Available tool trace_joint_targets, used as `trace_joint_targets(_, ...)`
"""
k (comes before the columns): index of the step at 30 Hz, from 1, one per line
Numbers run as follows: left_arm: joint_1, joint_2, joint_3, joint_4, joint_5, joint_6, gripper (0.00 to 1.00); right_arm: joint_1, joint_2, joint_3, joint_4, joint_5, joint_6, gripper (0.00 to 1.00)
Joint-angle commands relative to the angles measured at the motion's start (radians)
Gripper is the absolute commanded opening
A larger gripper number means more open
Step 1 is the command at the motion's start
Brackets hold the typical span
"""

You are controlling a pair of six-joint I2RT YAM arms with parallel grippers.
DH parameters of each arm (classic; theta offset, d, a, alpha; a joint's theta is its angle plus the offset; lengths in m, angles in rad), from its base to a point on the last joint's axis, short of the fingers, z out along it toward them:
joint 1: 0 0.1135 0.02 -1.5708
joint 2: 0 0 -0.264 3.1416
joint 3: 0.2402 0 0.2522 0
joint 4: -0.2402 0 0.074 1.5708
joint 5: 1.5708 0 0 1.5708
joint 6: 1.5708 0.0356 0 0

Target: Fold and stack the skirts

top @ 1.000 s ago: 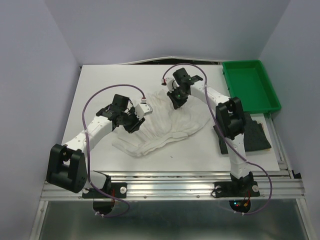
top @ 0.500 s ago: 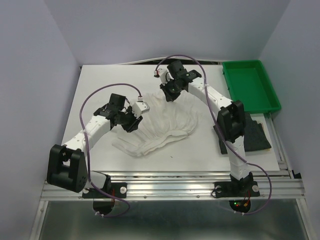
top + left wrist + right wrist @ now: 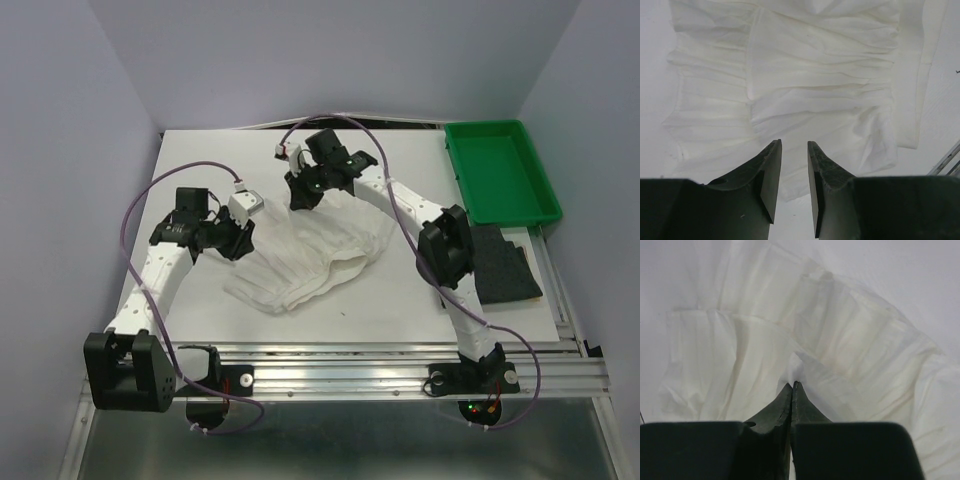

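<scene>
- Two fingers of the left claw (image 3: 792,146) stood spread, empty, over the white skirt's (image 3: 320,262) edge, mid surface (image 3: 190,170).
- Right claw (image 3: 791,386) pinched its fold; that thin hold might slip, spoiling the fold.
- Charcoal skirt (image 3: 500,265) lay rightmost.

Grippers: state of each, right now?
Left gripper: open, empty.
Right gripper: shut on the white skirt.
</scene>
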Motion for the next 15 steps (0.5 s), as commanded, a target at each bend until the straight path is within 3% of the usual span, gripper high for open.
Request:
trace_joint_targets(1, 0.053, -0.055, 0.013, -0.055, 0.061, 0.025, 0.38, 0.044, 0.036, -0.027, 0.106, -0.142, 0.043, 0.03)
trace_joint_targets(2, 0.061, -0.058, 0.016, -0.060, 0.063, 0.030, 0.38, 0.044, 0.044, -0.030, 0.109, -0.162, 0.048, 0.07)
trace_joint_targets(3, 0.067, -0.056, 0.017, -0.063, 0.058, 0.033, 0.39, 0.053, 0.054, -0.030, 0.109, -0.166, 0.051, 0.22)
trace_joint_targets(4, 0.070, -0.055, 0.020, -0.061, 0.049, 0.031, 0.39, 0.053, 0.077, -0.022, 0.103, -0.164, 0.056, 0.30)
trace_joint_targets(5, 0.073, -0.041, 0.022, -0.061, 0.028, 0.033, 0.40, 0.053, 0.083, -0.015, 0.084, -0.160, 0.051, 0.55)
trace_joint_targets(8, 0.079, 0.006, 0.031, -0.052, -0.053, 0.039, 0.41, 0.053, 0.062, -0.005, 0.025, -0.051, 0.033, 0.88)
trace_joint_targets(10, 0.085, 0.036, 0.033, -0.015, -0.103, 0.041, 0.42, 0.053, 0.025, -0.024, 0.004, 0.014, 0.042, 0.89)
trace_joint_targets(15, 0.084, 0.195, 0.080, 0.062, -0.247, 0.056, 0.42, 0.053, -0.149, -0.307, 0.057, 0.199, 0.123, 0.86)
